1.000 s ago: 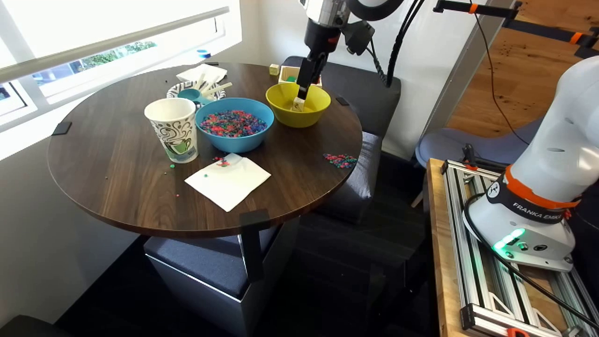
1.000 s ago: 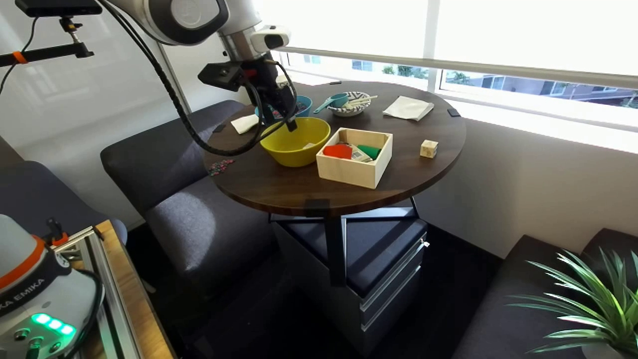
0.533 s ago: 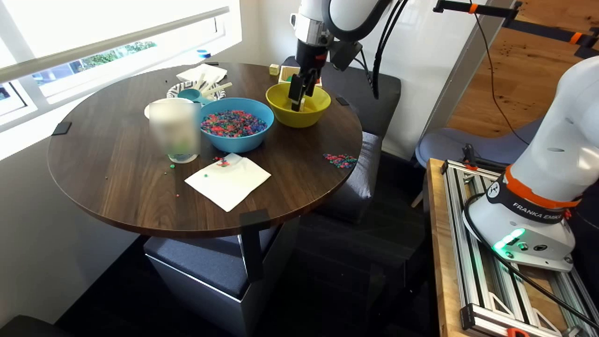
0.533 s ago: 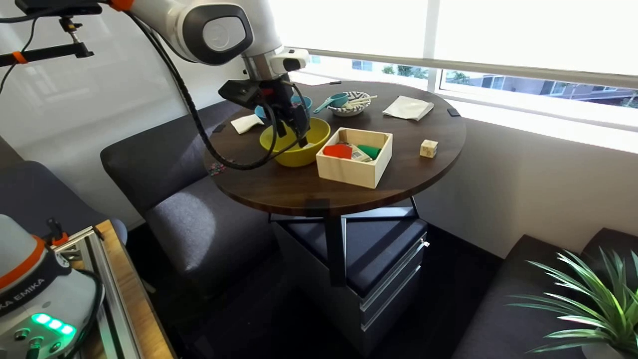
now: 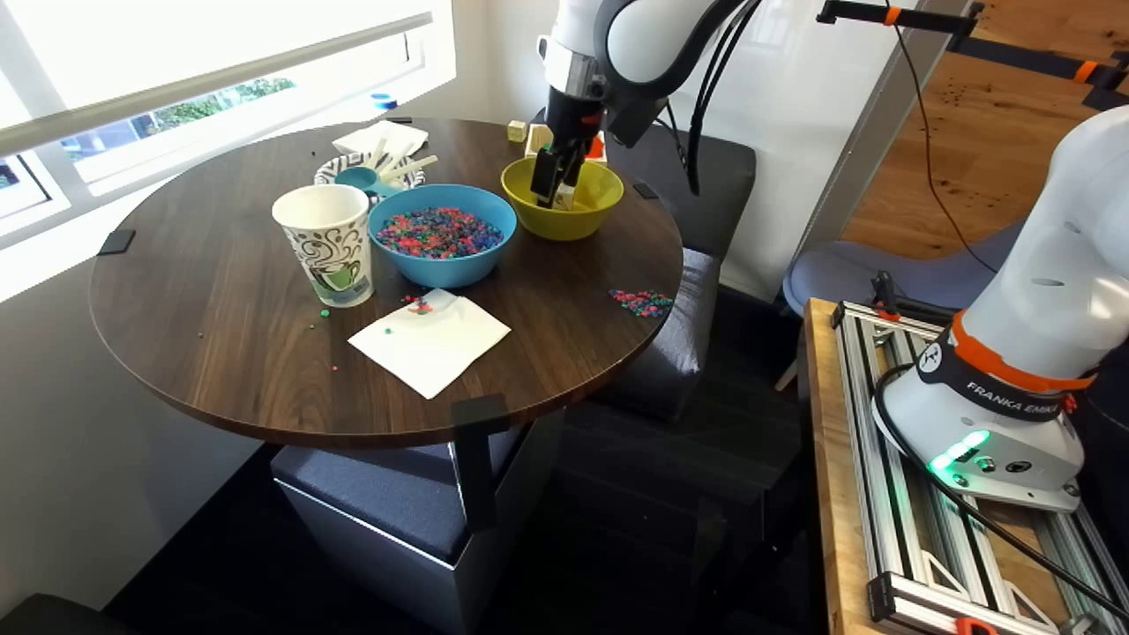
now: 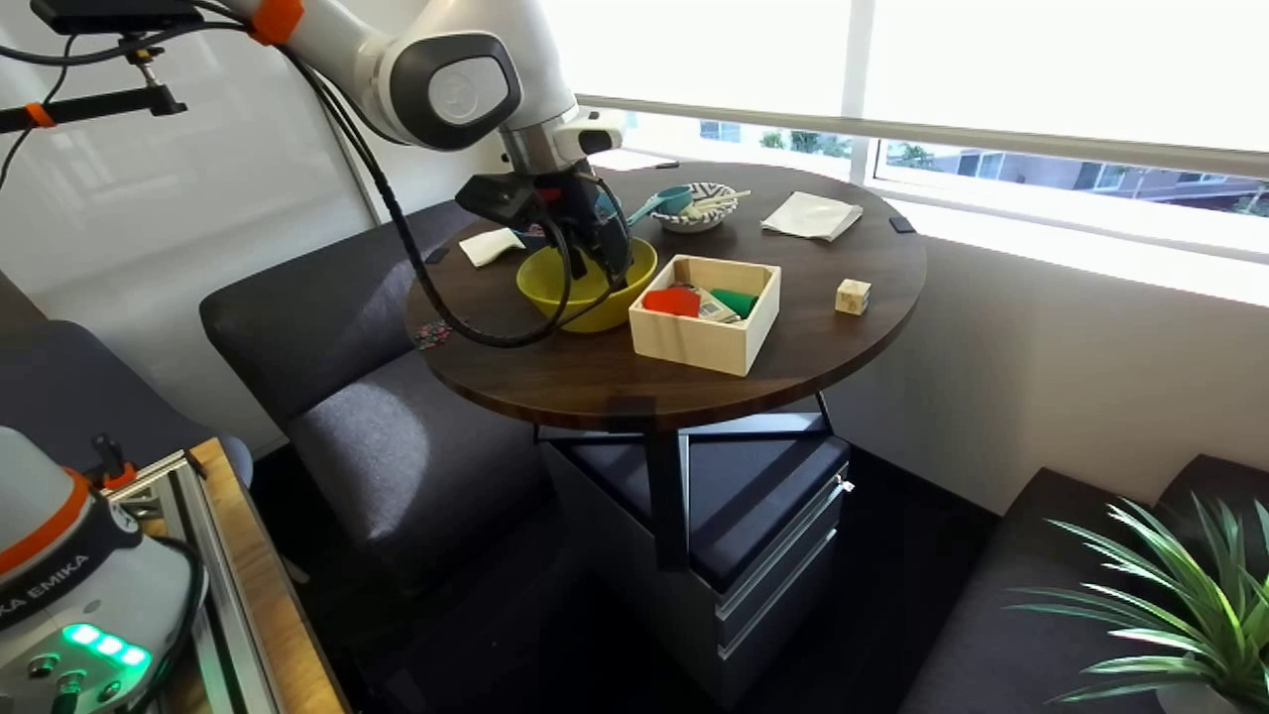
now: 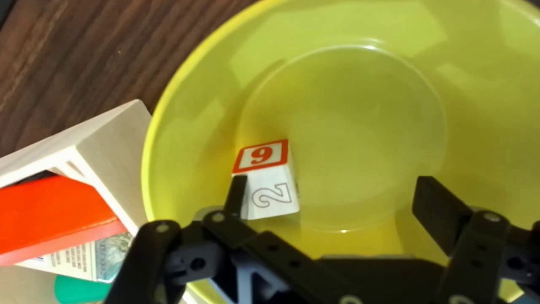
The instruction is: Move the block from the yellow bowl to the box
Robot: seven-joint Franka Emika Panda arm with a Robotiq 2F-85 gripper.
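Block (image 7: 270, 181) in yellow bowl (image 7: 346, 126), gripper (image 7: 332, 181) now lower, contact unclear

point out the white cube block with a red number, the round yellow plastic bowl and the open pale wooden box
White cube block (image 7: 271, 188): wrist view, on the face with the outlined 2.
Round yellow bowl (image 7: 346, 126): wrist view, on its bare inside bottom.
Pale wooden box (image 6: 689, 340): in an exterior view, near outer wall.

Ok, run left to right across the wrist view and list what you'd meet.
Box with a red piece in it, left wall of the yellow bowl, numbered block inside that bowl, tool fingertip farthest right.
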